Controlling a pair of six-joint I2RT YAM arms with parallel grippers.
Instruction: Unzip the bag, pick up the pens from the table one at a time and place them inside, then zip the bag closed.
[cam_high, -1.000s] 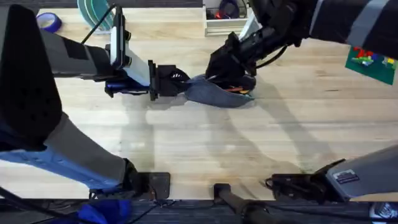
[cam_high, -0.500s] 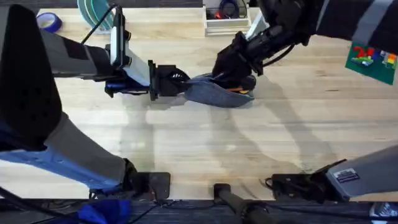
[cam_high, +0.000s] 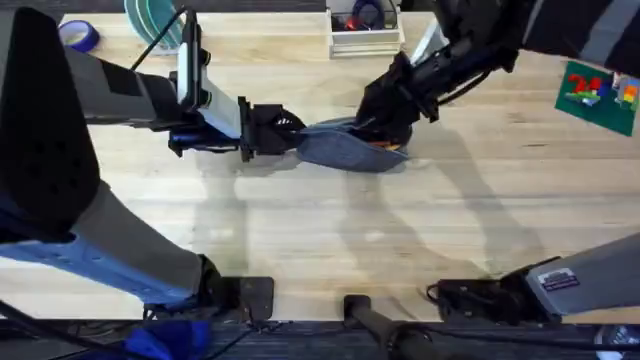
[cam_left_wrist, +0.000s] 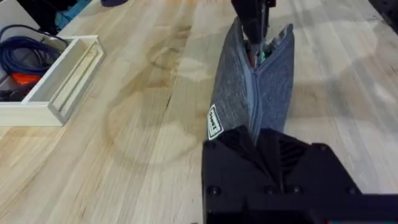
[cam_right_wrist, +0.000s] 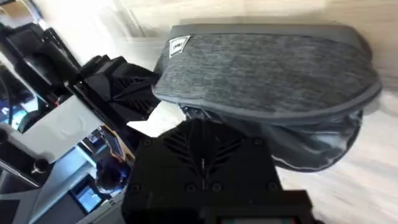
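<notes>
Between both hands, the bag (cam_high: 345, 150) (pens (cam_high: 385, 146) inside)

We find the bag (cam_high: 345, 148) lying on the table (cam_high: 330, 240) at mid-width, well back from the arm bases. The left gripper (cam_high: 283, 131) meets its left end, the right gripper (cam_high: 383, 127) sits over its right end. Pens (cam_high: 385, 145) lie inside there. A tray (cam_high: 365, 38) stands behind.
</notes>
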